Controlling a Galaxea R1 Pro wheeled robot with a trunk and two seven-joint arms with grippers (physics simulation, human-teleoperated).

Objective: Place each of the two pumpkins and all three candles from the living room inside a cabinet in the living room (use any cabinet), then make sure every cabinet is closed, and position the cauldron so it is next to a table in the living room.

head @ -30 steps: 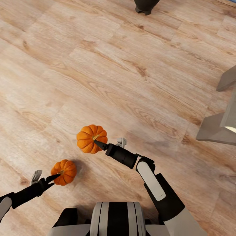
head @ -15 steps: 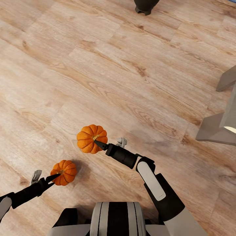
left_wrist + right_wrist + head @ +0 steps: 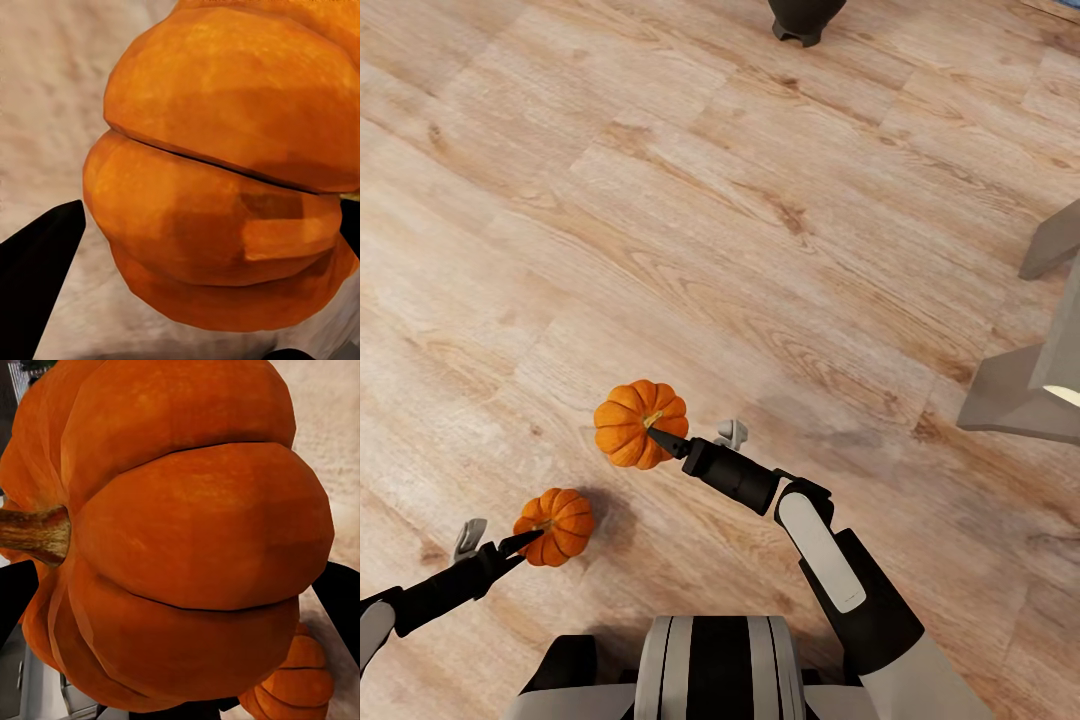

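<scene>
Two orange ribbed pumpkins show in the head view. The larger pumpkin hangs above the plank floor, and my right gripper is shut on it by the stem side; it looms large in the right wrist view. The smaller pumpkin is held up off the floor. My left gripper is closed against its sides, and the black fingers touch both flanks of the pumpkin. The black cauldron stands on the floor at the far top edge. Candles and cabinet are out of view.
The grey base of the table juts in at the right edge, with another grey piece above it. Light wood plank floor stretches open between my arms and the cauldron.
The left gripper and the smaller pumpkin have stayed in the same spot. The right arm and its pumpkin have held still.
</scene>
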